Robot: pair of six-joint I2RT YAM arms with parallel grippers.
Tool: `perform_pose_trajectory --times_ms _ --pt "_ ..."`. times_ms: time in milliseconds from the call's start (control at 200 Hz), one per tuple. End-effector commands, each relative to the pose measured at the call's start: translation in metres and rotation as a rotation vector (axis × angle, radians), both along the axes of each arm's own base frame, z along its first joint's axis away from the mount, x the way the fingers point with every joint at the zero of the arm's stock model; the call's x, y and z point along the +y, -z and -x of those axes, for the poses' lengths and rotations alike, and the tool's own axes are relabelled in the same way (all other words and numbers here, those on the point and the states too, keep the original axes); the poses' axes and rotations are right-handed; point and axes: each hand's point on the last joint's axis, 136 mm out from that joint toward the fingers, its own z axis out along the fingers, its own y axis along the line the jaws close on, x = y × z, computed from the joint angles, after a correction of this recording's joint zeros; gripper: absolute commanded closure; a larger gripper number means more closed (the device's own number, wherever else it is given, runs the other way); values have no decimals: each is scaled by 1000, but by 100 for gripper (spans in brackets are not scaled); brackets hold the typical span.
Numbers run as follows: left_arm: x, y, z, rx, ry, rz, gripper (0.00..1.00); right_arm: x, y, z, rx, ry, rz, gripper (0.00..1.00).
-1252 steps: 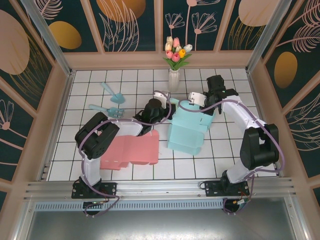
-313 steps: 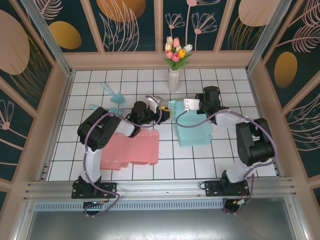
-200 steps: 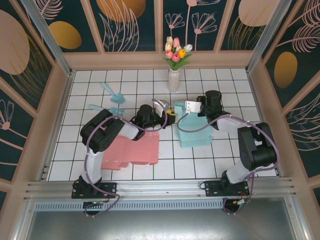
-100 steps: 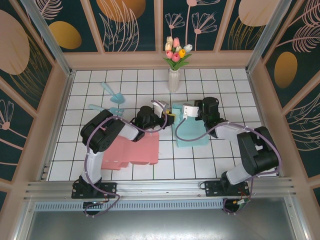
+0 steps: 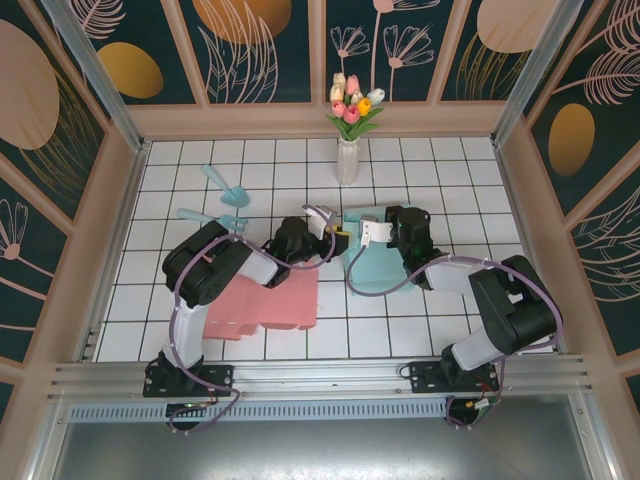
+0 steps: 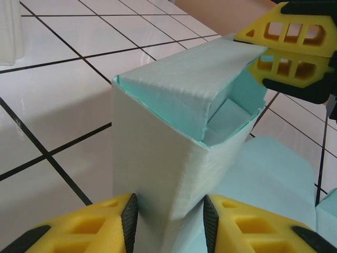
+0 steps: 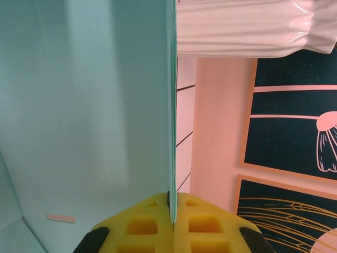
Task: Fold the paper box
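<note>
So the teal paper box isn't the long sheet trailing away from the vase anymore. It's folded into a shorter, boxier lump sitting closer in front of the vase. The right gripper is still a little to the vase's right, in front of it. The left gripper is still in front of the vase too, so the two nearly meet at the box.
</note>
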Motion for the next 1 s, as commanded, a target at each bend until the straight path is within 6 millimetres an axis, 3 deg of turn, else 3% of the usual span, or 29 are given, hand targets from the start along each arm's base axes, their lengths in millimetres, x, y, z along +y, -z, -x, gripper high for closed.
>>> perform_pose_trajectory --times_ms 0,210,435,651,766,996 --pt "2 -10 -4 -29 -41 39 59 6 2 10 -5 -20 9 100" --pt "-11 -3 6 -9 0 67 58 7 4 13 3 -15 -4 100" --pt "-11 -16 10 -38 -17 100 59 7 8 13 14 -13 -14 100" --pt "-6 1 -5 -25 -99 73 58 8 11 12 34 -13 -37 100" --pt "-8 -2 -8 -29 -114 94 52 8 11 11 35 -11 -52 100" --pt "-6 -13 -17 -72 -166 101 53 7 9 11 49 -21 -90 100"
